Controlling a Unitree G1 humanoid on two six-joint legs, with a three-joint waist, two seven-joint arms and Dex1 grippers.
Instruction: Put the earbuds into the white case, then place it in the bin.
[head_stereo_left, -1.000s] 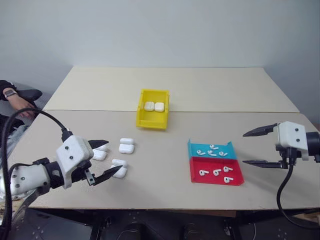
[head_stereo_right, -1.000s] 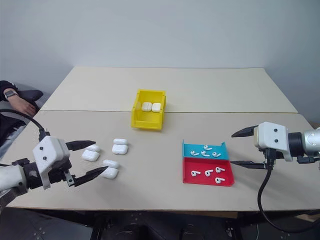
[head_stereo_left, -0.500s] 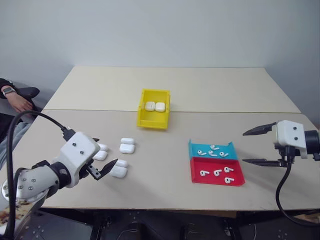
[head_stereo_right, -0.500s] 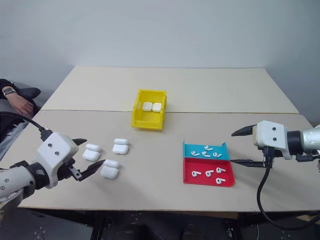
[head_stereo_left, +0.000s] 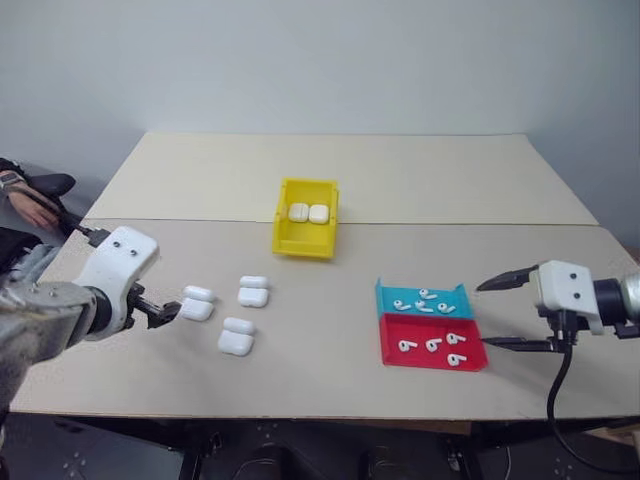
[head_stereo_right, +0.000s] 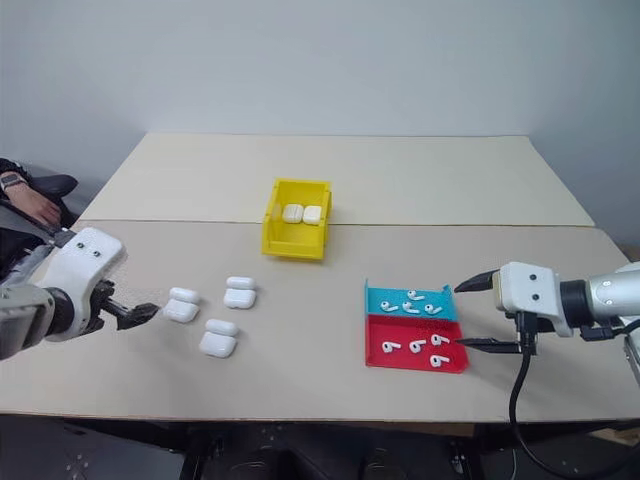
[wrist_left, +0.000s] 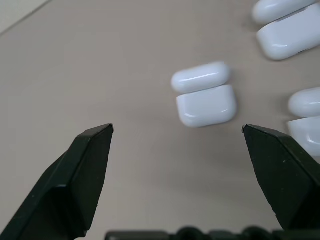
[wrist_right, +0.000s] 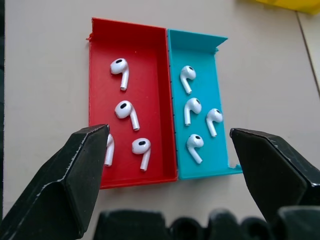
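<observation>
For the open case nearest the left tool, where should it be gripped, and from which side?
Probably across the two short ends of the case's base, the larger half, coming down from above. It lies flat on the table, lid swung open beside it, clear of the other cases, so the open left tool has room to straddle it. Gripping the base keeps the lid free.

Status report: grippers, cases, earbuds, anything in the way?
Both grippers open, empty: left by the three open cases, right beside the earbud trays. Two cases in the bin. Nothing blocking.
</observation>
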